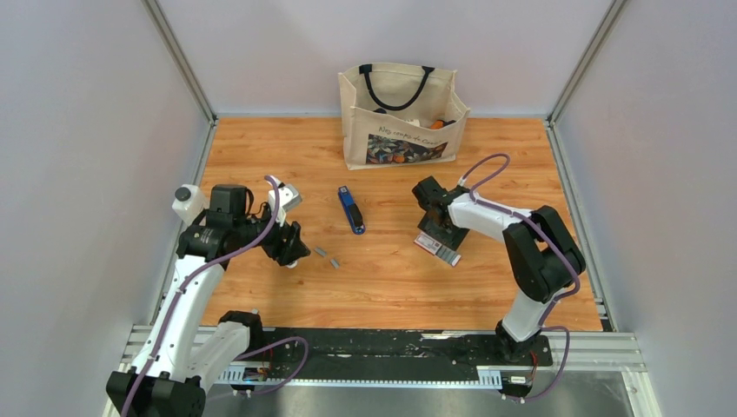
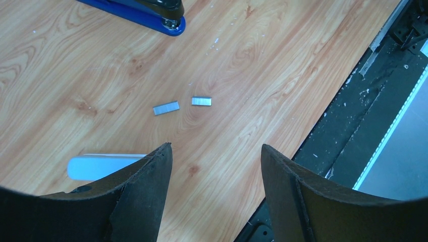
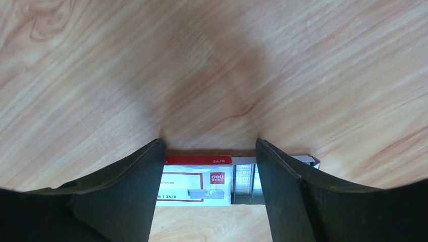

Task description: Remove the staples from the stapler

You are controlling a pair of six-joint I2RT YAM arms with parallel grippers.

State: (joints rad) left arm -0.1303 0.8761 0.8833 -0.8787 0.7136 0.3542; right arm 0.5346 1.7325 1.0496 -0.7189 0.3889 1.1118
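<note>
Apparently a late stage: two staples [image 2: 166, 108] lie loose on the table [image 1: 391, 287] just ahead of the left gripper [image 2: 214, 151], jaws wide and empty; the blue stapler [image 1: 351, 210] rests apart at mid-table, any remaining load not discernible. The right gripper [image 3: 209, 143], likewise wide, hangs over the staple box [image 3: 194, 184]. Reaching the stapler next would cross open board, bounded by the tote bag [image 1: 400, 122] behind and the black rail [image 2: 348, 116] in front.

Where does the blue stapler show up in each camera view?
Top external: the stapler lies near the picture's centre.
Left wrist: only one end of it shows, at the top edge, left of middle.
Right wrist: not in view.
Shared landmark: the staples, two loose strips near that end.
</note>
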